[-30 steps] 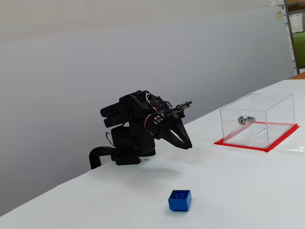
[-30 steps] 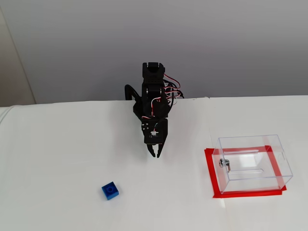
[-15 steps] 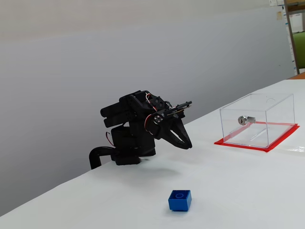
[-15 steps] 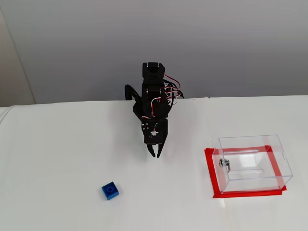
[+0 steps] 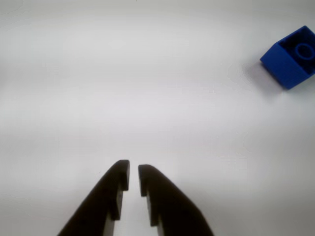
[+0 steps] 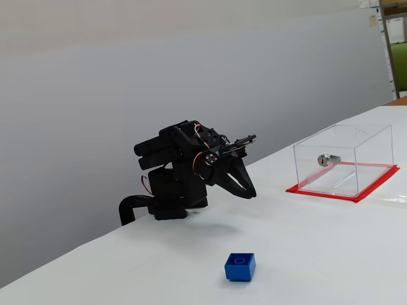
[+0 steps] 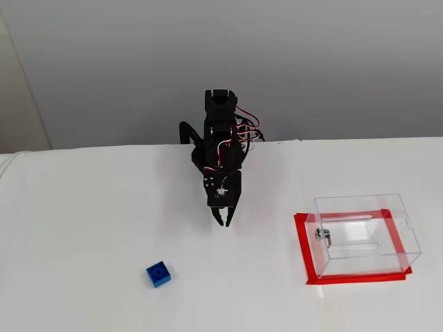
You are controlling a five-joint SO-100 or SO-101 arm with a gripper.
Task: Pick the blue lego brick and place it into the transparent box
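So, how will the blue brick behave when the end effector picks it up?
The brick looks like hard plastic, so probably stiff, and light given how small it is beside the box. Its flat sides and base suggest it will not roll. The smooth faces may slip if the end effector grips off-centre.

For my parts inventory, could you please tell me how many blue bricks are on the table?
1. The blue brick lies alone on the white table, ahead of the gripper and to its left in that fixed view, far from the clear box. None appears hidden.
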